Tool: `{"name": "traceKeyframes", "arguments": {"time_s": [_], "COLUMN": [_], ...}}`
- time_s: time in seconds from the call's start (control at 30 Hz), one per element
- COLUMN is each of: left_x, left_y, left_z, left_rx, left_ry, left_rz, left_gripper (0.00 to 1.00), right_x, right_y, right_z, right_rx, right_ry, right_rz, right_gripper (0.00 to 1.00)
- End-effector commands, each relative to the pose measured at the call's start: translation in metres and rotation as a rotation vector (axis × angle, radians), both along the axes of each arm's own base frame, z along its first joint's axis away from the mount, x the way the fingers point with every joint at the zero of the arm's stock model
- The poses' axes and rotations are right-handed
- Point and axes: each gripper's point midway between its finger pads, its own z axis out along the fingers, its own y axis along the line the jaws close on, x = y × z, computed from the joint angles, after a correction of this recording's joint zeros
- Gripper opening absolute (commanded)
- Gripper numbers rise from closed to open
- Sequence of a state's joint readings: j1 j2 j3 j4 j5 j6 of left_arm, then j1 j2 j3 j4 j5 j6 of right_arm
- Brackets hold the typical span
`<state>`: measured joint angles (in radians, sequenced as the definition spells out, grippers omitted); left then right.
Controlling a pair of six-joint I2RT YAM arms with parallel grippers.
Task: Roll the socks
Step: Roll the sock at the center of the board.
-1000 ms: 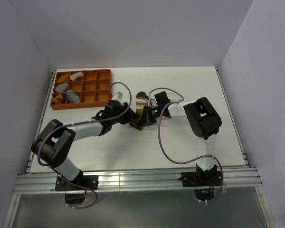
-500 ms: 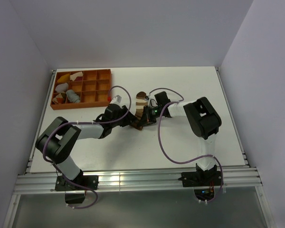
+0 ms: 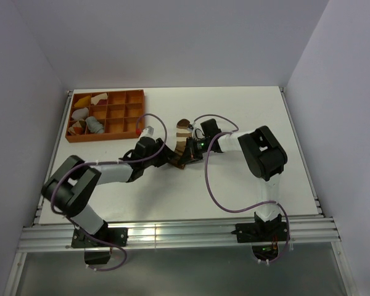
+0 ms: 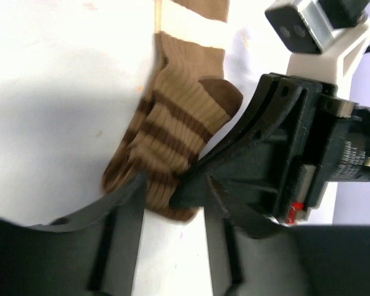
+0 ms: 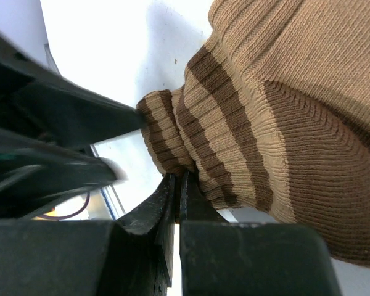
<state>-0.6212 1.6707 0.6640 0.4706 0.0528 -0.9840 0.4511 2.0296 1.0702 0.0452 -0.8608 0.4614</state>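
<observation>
A brown sock with dark stripes and a white band lies mid-table, its near end folded over. My right gripper is shut on that folded end, and the right wrist view shows the fingertips pinching the ribbed fabric. My left gripper is open. Its fingers straddle the sock's near end and the right gripper's tip. The left finger is beside the sock's edge. A grey roll sits in the tray.
An orange compartment tray stands at the back left with several rolled cloth pieces in its left cells. The two arms meet at the sock, cables looping over them. The table ends at a metal rail in front.
My left wrist has shifted slightly toward the near side and its cable loop has moved. The right gripper and the sock have stayed in place.
</observation>
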Motion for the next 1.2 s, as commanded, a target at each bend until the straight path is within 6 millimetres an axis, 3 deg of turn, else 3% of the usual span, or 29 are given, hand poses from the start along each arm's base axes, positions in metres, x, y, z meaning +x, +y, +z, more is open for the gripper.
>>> {"name": "traceKeyframes", "arguments": {"time_s": [0.0,0.07,0.13,0.23,0.4,0.63,0.87,1.17], "left_x": [-0.007,-0.007,-0.013,-0.019,-0.026,-0.019,-0.017,-0.012], "left_y": [0.033,0.039,0.040,0.037,0.035,0.028,0.027,0.026], "left_z": [0.013,0.021,0.017,0.009,-0.014,-0.019,-0.041,-0.053], "left_rx": [0.062,0.050,0.038,0.002,-0.005,-0.025,0.008,0.040], "left_ry": [0.047,0.066,0.105,0.137,0.179,0.158,0.190,0.193], "left_rz": [0.165,0.219,0.229,0.226,0.215,0.198,0.197,0.192], "left_gripper": [0.48,0.58,0.67,0.71,0.67,0.61,0.53,0.49], "right_x": [-0.018,-0.017,-0.017,-0.016,-0.016,-0.019,-0.018,-0.021], "right_y": [-0.025,-0.026,-0.025,-0.023,-0.022,-0.023,-0.023,-0.025], "right_z": [-0.058,-0.057,-0.057,-0.056,-0.054,-0.055,-0.055,-0.058], "right_rx": [-0.201,-0.201,-0.194,-0.186,-0.180,-0.181,-0.181,-0.185], "right_ry": [0.069,0.066,0.064,0.065,0.061,0.070,0.069,0.075], "right_rz": [-0.051,-0.052,-0.054,-0.052,-0.050,-0.049,-0.048,-0.045], "right_gripper": [0.00,0.00,0.00,0.00,0.00,0.00,0.00,0.00]}}
